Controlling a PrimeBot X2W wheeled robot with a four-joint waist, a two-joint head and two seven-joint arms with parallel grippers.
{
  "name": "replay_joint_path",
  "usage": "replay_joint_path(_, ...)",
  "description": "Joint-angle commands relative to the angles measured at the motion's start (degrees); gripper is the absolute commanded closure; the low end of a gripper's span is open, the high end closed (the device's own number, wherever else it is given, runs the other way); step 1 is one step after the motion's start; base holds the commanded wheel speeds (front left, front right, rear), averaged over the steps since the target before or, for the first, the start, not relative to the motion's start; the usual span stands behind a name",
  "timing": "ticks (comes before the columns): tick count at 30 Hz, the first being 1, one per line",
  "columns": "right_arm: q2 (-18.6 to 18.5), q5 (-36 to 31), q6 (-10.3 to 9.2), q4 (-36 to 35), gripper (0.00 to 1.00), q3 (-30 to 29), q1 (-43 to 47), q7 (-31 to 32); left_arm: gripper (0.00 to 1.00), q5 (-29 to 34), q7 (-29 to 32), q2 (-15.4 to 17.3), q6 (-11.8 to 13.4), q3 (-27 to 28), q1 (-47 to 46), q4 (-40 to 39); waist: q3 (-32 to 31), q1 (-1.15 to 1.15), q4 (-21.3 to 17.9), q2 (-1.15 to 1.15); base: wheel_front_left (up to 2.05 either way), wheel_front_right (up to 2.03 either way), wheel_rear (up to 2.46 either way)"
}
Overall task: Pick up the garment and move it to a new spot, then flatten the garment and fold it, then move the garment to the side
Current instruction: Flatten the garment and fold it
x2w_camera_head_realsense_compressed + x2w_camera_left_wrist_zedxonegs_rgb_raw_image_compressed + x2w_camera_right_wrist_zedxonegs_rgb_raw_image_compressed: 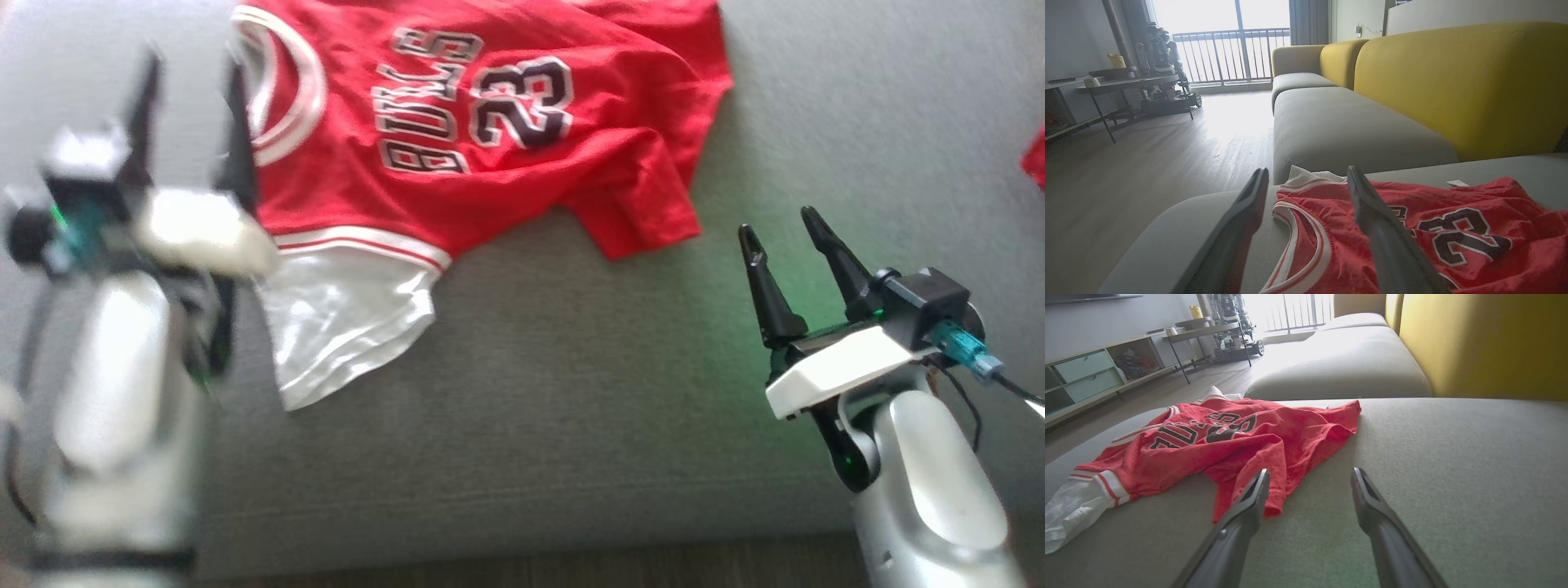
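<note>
Jersey [645, 131] is lying rumpled on sofa [571, 392]; left gripper [194, 65] and right gripper [776, 223] are hanging released, empty. Probably best pinching opposite edges, tugging outward gently.

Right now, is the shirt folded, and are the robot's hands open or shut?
Jersey, rumpled, not folded, lying loose on the sofa.
Left gripper, open, holding nothing, by the jersey's collar.
Right gripper, open, holding nothing, over bare sofa beside the jersey.
</note>
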Motion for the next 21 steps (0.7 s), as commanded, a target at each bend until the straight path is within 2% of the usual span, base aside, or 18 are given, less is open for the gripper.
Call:
replay_joint_path(1,0.41,-0.45,-0.01,-2.12,0.0,0.81,0.29,0.21,0.0,0.02,-0.28,1.29,0.51,1.8,0.11,-3.5,-2.8,0.0,2.97,0.0,0.0,0.0,0.0)
replay_joint_path(6,0.41,-1.02,-0.01,-2.71,0.0,0.26,2.55,1.56,0.0,-0.03,-0.29,-1.95,1.64,2.1,12.55,-11.74,-5.7,0.0,5.14,0.0,0.0,0.0,0.0)
replay_joint_path(11,0.41,-0.7,-0.01,-3.26,0.0,-0.53,4.12,2.59,0.0,0.46,-0.29,-4.71,1.24,1.82,22.31,-16.12,-7.43,0.0,6.73,0.0,0.0,0.0,0.0)
replay_joint_path(15,0.41,0.48,-0.01,-2.98,0.0,-1.71,4.5,3.28,0.0,1.73,-0.29,-6.19,1.56,1.95,24.51,-18.4,-7.29,0.0,8.31,0.0,0.0,0.0,0.0)
replay_joint_path(21,0.41,0.48,-0.01,-1.69,0.0,-3.76,0.81,4.2,0.0,3.0,-0.29,-7.49,0.44,0.58,24.46,-18.68,-4.99,0.0,10.89,0.0,0.0,0.0,0.0)
